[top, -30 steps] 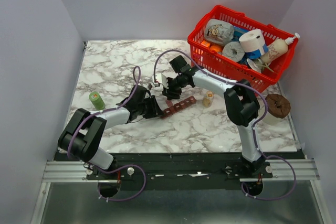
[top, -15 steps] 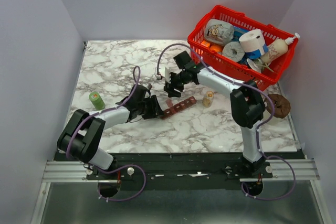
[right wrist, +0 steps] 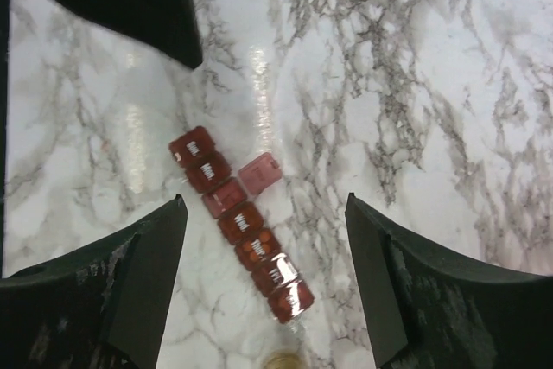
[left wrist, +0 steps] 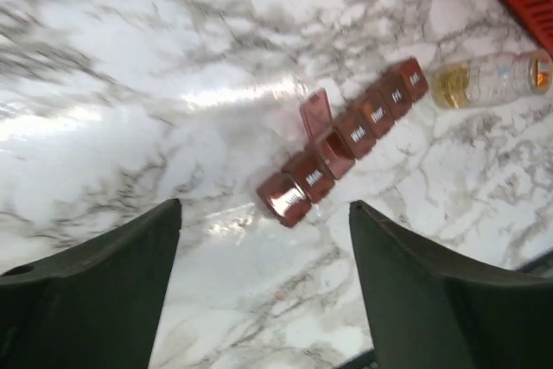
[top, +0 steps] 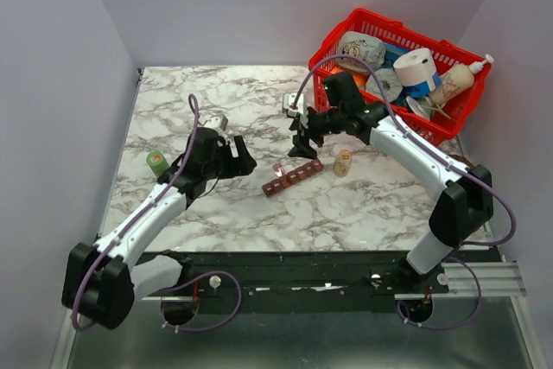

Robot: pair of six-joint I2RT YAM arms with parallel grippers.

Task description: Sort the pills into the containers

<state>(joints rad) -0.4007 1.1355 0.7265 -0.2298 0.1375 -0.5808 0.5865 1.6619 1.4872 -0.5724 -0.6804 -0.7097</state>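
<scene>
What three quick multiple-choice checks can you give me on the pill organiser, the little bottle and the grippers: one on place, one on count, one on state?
1. Where is the small bottle?
A. on top of the pill organiser strip
B. on the table, just off one end of the strip
C. inside an open cell

2. How many lids on the strip stand open?
A. none
B. one
C. all seven

3. What state are the left gripper and right gripper in?
A. both open, holding nothing
B. left shut on the strip
C. right shut on the bottle

Answers:
1 B: the bottle sits past the strip's right-hand end in the top view.
2 B: only the one open lid is flipped up.
3 A: both wrist views show spread fingers with nothing between them.
</scene>
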